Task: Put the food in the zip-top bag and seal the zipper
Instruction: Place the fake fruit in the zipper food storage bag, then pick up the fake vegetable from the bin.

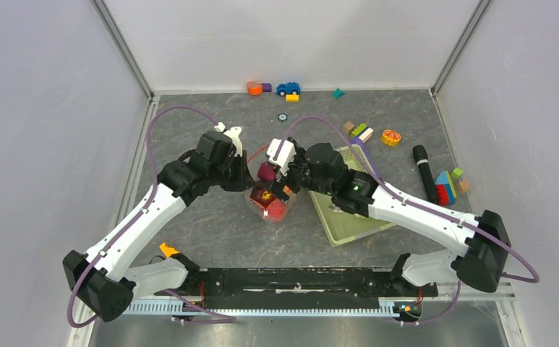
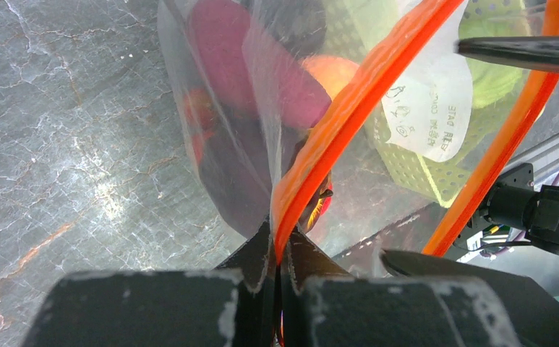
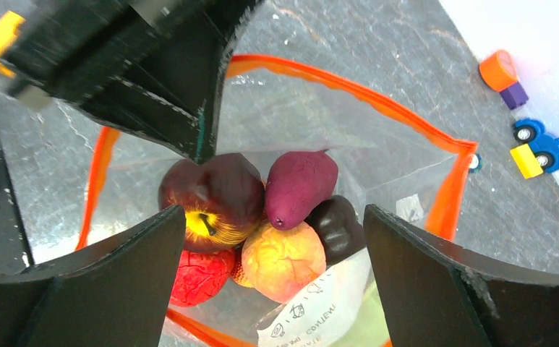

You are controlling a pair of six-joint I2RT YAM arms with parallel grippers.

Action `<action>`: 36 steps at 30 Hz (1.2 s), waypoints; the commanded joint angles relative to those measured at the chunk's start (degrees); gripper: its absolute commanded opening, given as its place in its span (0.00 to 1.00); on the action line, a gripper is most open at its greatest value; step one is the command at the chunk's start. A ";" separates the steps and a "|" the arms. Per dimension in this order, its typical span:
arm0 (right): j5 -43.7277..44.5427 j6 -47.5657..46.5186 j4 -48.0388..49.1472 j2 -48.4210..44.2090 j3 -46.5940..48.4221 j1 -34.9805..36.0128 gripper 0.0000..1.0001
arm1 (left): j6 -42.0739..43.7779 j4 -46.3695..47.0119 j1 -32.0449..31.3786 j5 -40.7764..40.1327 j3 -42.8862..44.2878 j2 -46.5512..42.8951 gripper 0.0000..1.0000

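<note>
The clear zip-top bag (image 1: 267, 201) hangs open at the table's middle, held up by its red-orange zipper strip (image 2: 348, 108). My left gripper (image 2: 282, 249) is shut on that strip at the bag's left end. My right gripper (image 3: 272, 238) is open and empty right above the bag's mouth. Inside the bag lie a dark red apple (image 3: 207, 199), a purple sweet potato (image 3: 299, 184), a peach (image 3: 283, 260), a dark plum (image 3: 338, 224) and a red wrinkled fruit (image 3: 200, 278). The slider tab is not visible.
A pale green basket (image 1: 345, 210) lies right of the bag, partly under my right arm. Blocks and a blue toy car (image 1: 288, 88) sit along the far edge. A black cylinder (image 1: 425, 172) and stacked blocks (image 1: 448, 186) are at the right.
</note>
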 commanded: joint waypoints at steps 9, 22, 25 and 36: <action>11.43 8.24 3.31 -11.67 -0.04 0.04 0.98 | 2.73 1.96 -0.06 1.44 1.00 -1.25 0.02; 24.44 31.72 -20.08 -13.21 -1.44 -16.72 0.98 | 2.55 2.04 -0.08 1.85 1.07 -1.81 0.02; 24.95 33.68 -25.98 -12.44 -2.83 -18.60 0.98 | 2.55 1.97 -0.07 1.89 0.98 -1.95 0.02; 27.48 38.96 -36.06 -12.04 -11.30 -22.47 0.98 | 2.36 2.48 -0.06 2.64 0.70 -1.45 0.03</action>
